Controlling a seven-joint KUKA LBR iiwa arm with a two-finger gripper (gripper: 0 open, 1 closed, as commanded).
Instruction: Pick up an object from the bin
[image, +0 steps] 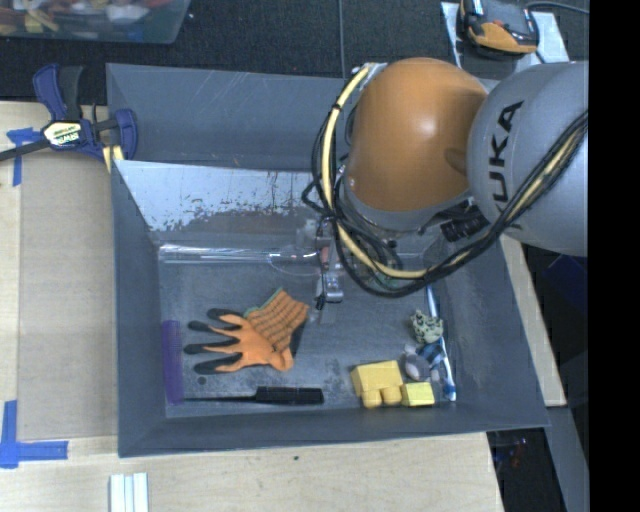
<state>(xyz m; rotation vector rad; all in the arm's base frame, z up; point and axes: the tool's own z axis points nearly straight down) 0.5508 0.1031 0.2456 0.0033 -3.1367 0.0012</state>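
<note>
I find the gripper mid-bin, just beside the cuff of the orange-and-black glove, which lies toward the bin's front left corner. I cannot tell if it is apart or together (cables crowd it). I advise centring over the cuff and descending squarely.

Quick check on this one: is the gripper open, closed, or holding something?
Gripper: cannot be told from this view. It sits just beside the knit cuff of the orange and black glove.
</note>
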